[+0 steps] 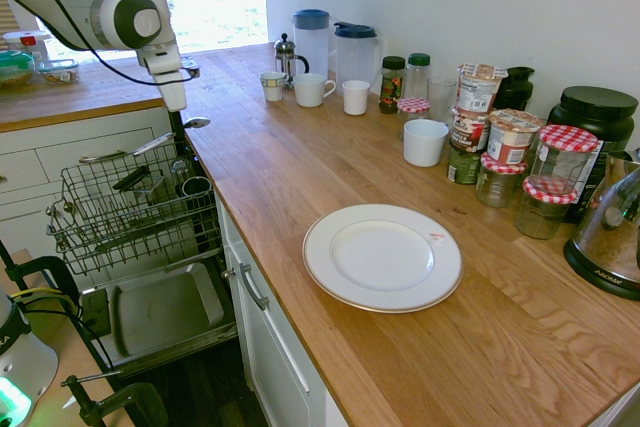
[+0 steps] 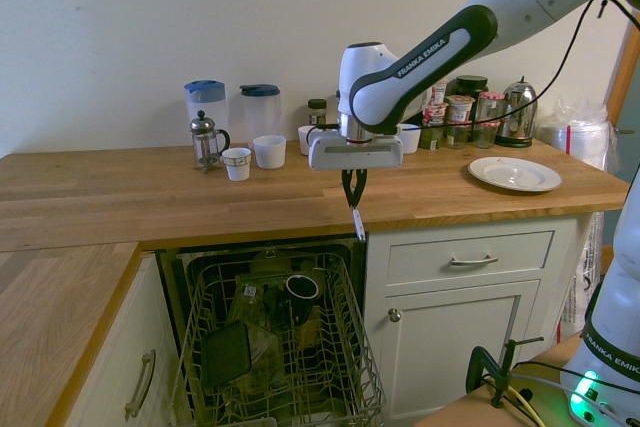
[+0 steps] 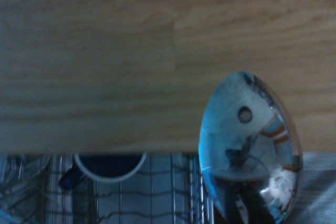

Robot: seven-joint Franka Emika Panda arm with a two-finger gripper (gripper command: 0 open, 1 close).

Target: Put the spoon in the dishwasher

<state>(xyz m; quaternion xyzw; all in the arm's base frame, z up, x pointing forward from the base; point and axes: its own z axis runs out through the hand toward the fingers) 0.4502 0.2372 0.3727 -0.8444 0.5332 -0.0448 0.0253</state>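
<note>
Spoon (image 2: 356, 219) (gripped) above dishwasher (image 2: 275, 347) rack

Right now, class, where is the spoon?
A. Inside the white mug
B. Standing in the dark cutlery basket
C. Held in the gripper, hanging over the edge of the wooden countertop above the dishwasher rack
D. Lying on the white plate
C: the gripper is shut on the spoon, which hangs at the countertop edge above the dishwasher rack; the white plate is bare.
</note>
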